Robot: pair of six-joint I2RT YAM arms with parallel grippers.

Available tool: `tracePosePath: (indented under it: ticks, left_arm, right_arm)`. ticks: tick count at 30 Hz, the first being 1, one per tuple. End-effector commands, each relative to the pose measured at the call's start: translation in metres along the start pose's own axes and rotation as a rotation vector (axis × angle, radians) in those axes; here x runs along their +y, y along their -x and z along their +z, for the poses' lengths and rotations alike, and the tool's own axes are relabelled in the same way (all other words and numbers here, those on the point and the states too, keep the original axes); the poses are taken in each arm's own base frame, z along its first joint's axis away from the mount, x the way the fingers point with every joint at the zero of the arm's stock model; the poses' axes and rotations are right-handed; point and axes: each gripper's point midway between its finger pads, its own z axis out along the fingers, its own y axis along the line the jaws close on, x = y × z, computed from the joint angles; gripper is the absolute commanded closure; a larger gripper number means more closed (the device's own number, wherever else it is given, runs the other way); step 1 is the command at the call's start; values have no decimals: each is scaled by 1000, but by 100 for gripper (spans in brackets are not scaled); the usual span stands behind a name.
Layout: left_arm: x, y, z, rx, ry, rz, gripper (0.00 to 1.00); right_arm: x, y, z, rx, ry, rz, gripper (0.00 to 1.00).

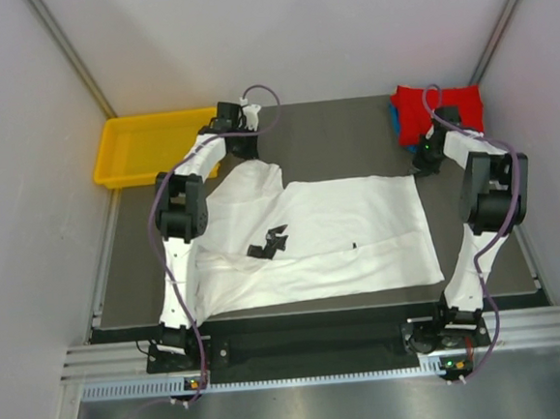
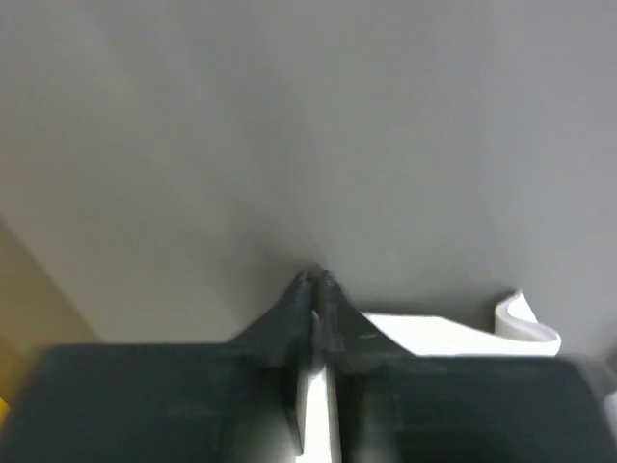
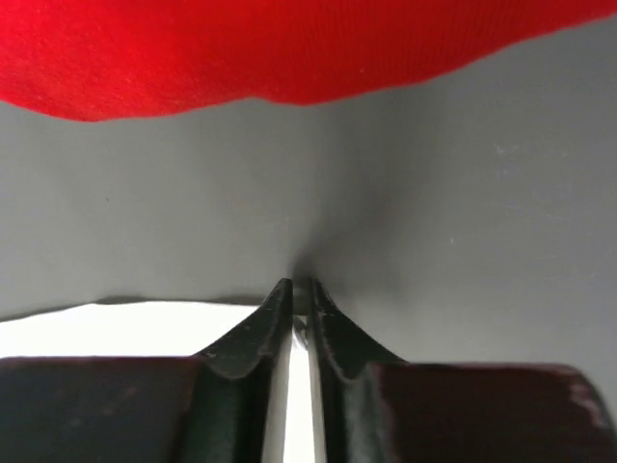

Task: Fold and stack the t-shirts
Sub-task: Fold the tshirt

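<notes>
A folded red t-shirt (image 1: 437, 105) sits on a blue one (image 1: 394, 119) at the bench's (image 1: 351, 131) far right corner, while the white t-shirt (image 1: 340, 234) lies spread mid-bench, partly folded, its far edge clenched by the left tool (image 2: 313, 280) and right tool (image 3: 301, 286).

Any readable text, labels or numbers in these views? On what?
None readable.
Two small dark marks on the white shirt: too small to read.
No text visible on the red shirt or the tray.
</notes>
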Motion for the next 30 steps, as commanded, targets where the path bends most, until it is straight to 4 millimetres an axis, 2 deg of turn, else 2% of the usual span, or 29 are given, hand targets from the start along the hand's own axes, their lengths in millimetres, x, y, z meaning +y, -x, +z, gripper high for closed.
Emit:
tracePosePath:
  ticks: [1,2,3,6,7,8,9,10,11,12,13,14,15,16,17,18,19,20,21,22,23,24,27,28,29,30]
  left_arm:
    - [1,-31,-14,113,-9,-40,100]
    - [0,-33,-16,117,-13,-43,100]
    - [-1,-23,-26,95,-18,-42,100]
    - [-12,-7,-48,65,-58,-30,100]
    - [-18,12,-69,20,-66,-5,100]
    - [-23,12,-78,16,-79,2,100]
    - [-32,32,-109,-42,-87,33,100]
    - [-38,37,-123,-65,-102,60,100]
    - [-43,21,-129,-37,-113,60,100]
    - [-52,32,-159,-83,-109,88,100]
    - [-57,5,-162,-31,-129,98,100]
    - [-61,-4,-172,-21,-133,110,100]
    - [-68,-3,-198,-47,-124,139,100]
    - [-72,-19,-208,-11,-129,157,100]
    - [-77,-47,-212,46,-142,153,100]
    - [-84,-51,-235,29,-140,179,100]
    - [-86,-62,-243,43,-142,214,100]
    - [-93,-94,-251,116,-169,207,100]
    - [-101,-99,-271,101,-174,241,100]
    - [-105,-113,-279,126,-199,304,100]
    - [-115,-143,-290,205,-249,305,100]
    - [-120,-155,-301,226,-265,328,100]
    - [-130,-202,-314,319,-345,394,100]
    - [-130,-212,-314,327,-362,430,100]
    - [-131,-230,-311,362,-376,437,100]
    - [-124,-234,-308,362,-346,471,100]
  right_arm:
    - [11,3,2,-11,36,-29,90]
    - [11,3,0,-16,39,-30,97]
    - [13,4,-3,-22,46,-33,100]
    - [20,4,-16,-31,76,-40,100]
    - [21,4,-21,-37,81,-43,100]
    - [25,9,-35,-69,91,-48,100]
    - [23,1,-38,-62,89,-50,100]
    - [24,0,-44,-73,94,-55,100]
    - [25,-4,-54,-84,99,-67,100]
    - [25,-9,-59,-82,104,-73,100]
    - [28,-9,-70,-104,110,-85,100]
    - [23,-21,-70,-83,102,-91,100]
    - [22,-26,-72,-81,100,-93,100]
    - [19,-30,-74,-82,91,-95,100]
    - [14,-38,-76,-80,78,-96,100]
    - [13,-41,-76,-81,81,-98,100]
    - [15,-45,-76,-74,95,-96,100]
    - [16,-47,-79,-74,103,-96,100]
    - [15,-53,-79,-64,106,-93,100]
    - [16,-54,-81,-68,110,-94,100]
    - [17,-53,-87,-86,112,-97,100]
    - [14,-58,-87,-80,107,-95,100]
    - [12,-67,-92,-80,107,-100,100]
    - [12,-70,-92,-76,109,-99,100]
    - [12,-79,-93,-65,117,-95,100]
    - [13,-81,-92,-66,125,-97,100]
